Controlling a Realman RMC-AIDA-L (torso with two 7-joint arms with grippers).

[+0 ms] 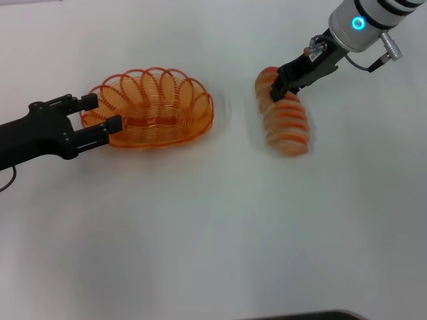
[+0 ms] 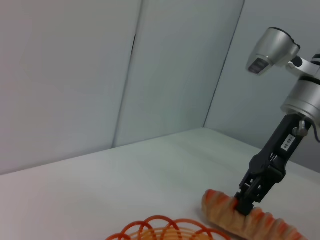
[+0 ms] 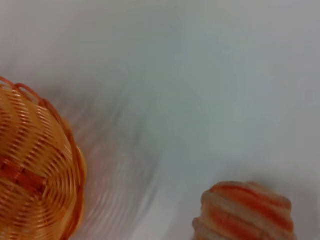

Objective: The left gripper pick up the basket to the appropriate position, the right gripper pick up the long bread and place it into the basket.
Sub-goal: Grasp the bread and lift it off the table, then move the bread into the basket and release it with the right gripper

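The long bread (image 1: 285,120) is an elongated loaf with orange and pale crosswise ridges, lying flat on the white table (image 1: 213,233) well to the right of the basket. In the right wrist view one rounded end of the loaf (image 3: 245,212) shows its stripes clearly. The basket (image 1: 150,110) is an oval of orange wire with a looped, scalloped rim and a spiral wire base (image 3: 30,165); it sits upright on the table, apart from the bread.

The right gripper (image 1: 280,87), a black two-fingered claw on a white and silver arm with a blue light, is down over the far end of the bread. In the left wrist view its fingers (image 2: 245,202) reach the top of the loaf (image 2: 250,220) and press against it; they look drawn close together there, though whether they truly clamp the bread cannot be told.

The left gripper (image 1: 100,113), a black two-fingered claw on a black arm, is at the basket's left end. Its fingers are spread apart, both held above the rim, with nothing between them; they have not closed on it.
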